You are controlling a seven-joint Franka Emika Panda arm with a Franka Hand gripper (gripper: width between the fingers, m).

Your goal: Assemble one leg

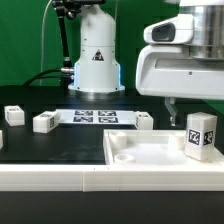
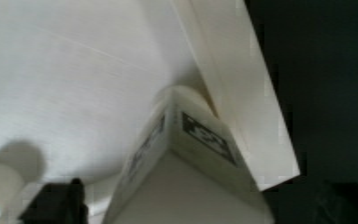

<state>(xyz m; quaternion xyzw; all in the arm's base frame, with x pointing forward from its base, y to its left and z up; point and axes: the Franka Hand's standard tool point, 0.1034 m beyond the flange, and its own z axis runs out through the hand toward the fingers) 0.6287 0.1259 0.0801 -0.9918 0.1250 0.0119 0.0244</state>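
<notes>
The leg (image 1: pixel 201 135) stands upright inside the panel (image 1: pixel 140 152), at the panel's three-o'clock end in the exterior view, with its marker face toward that camera. The wrist view shows it tucked close to the raised rim. Whether it touches the rim or sits in a socket cannot be told. My guess is that it stands there because this end is where a leg joins the panel, and upright is the pose in which it would be driven home.

The end effector (image 1: pixel 173 104) hangs above the panel at about ten o'clock from the leg. Only one dark finger shows under the white wrist housing. It is released, and no finger is seen against the leg in either view.

The panel lies rim up like a shallow tray, at four o'clock on the black worktop (image 1: pixel 30 142). The leg is the only loose part visible in it, and a moulded recess shows toward its nine-o'clock end.

Four spare legs (image 1: pixel 44 122) rest outside on the worktop, three out at nine o'clock and one just beyond the panel's twelve-o'clock edge. The marker board (image 1: pixel 95 117) lies between them, in front of the arm's base (image 1: pixel 95 60) at twelve o'clock.
</notes>
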